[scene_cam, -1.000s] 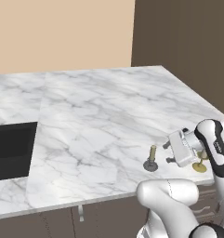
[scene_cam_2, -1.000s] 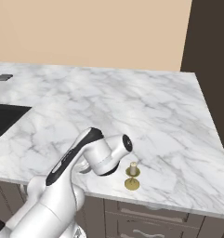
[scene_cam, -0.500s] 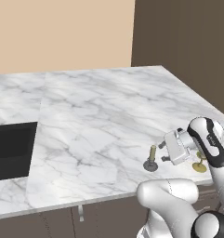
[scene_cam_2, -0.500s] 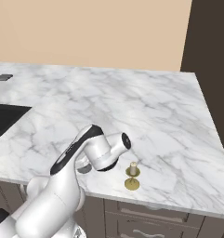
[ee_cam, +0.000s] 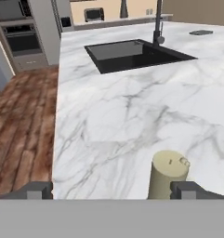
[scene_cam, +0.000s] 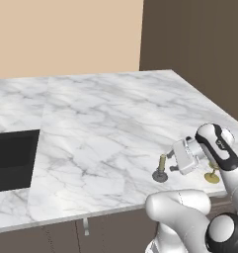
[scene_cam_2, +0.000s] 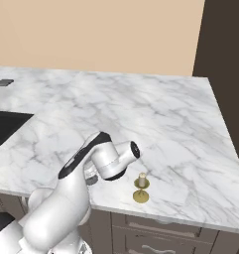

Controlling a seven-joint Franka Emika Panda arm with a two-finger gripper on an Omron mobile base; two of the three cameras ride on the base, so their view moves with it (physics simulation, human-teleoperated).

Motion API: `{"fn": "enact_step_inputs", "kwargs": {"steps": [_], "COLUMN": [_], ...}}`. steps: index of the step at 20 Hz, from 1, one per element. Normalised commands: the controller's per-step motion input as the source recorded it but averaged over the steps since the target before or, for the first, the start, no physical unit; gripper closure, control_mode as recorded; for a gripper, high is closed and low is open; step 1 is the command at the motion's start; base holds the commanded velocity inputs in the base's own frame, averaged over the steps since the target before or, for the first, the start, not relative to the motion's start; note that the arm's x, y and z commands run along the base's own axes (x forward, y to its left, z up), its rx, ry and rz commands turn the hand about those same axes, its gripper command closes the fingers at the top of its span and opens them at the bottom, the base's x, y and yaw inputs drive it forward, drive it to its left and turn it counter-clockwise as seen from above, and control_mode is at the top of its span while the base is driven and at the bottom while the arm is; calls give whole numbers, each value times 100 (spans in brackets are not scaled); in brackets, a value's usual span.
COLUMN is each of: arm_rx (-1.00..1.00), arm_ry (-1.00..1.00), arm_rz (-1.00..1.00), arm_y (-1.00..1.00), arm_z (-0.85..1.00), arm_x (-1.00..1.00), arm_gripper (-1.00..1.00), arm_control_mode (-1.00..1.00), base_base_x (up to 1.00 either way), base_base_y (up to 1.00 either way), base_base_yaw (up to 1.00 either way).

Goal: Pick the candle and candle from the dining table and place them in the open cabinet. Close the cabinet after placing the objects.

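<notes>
An olive-beige candle (scene_cam: 162,162) stands upright on a round dark grey dish near the front right edge of the marble dining table (scene_cam: 105,128). My gripper (scene_cam: 173,161) is level with it from the right and open. In the hand view the candle (ee_cam: 168,174) rises between the fingertips (ee_cam: 187,189), close to the right one, and neither tip touches it. The paler candle (scene_cam_2: 142,180) stands on a gold base at the table's front edge, just right of my hand, and is partly hidden by the wrist in the left base view. The open cabinet is out of view.
A black sink (scene_cam: 12,159) is sunk into the slab at the left, with its faucet (ee_cam: 158,23) behind it in the hand view. A dark brown wall (scene_cam: 199,44) rises beyond the table's far right. Wooden floor (ee_cam: 20,121) lies past the table edge.
The hand has crept a little left toward the olive-beige candle and the wrist has risen slightly. Both candles stand where they were.
</notes>
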Motion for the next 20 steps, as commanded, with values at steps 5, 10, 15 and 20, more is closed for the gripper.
{"fn": "enact_step_inputs", "kwargs": {"steps": [5,10,15,20], "arm_rx": [0,0,0,0], "arm_ry": [8,5,1,0], "arm_rz": [0,0,0,0], "arm_y": [0,-7,-9,1], "arm_z": [-15,-13,-13,-15], "arm_x": [13,12,10,19], "arm_gripper": [-100,-100,-100,-100], "arm_control_mode": [-100,-100,-100,-100], "base_base_x": [0,0,0,0], "base_base_y": [0,0,0,0], "base_base_yaw": [0,0,0,0]}}
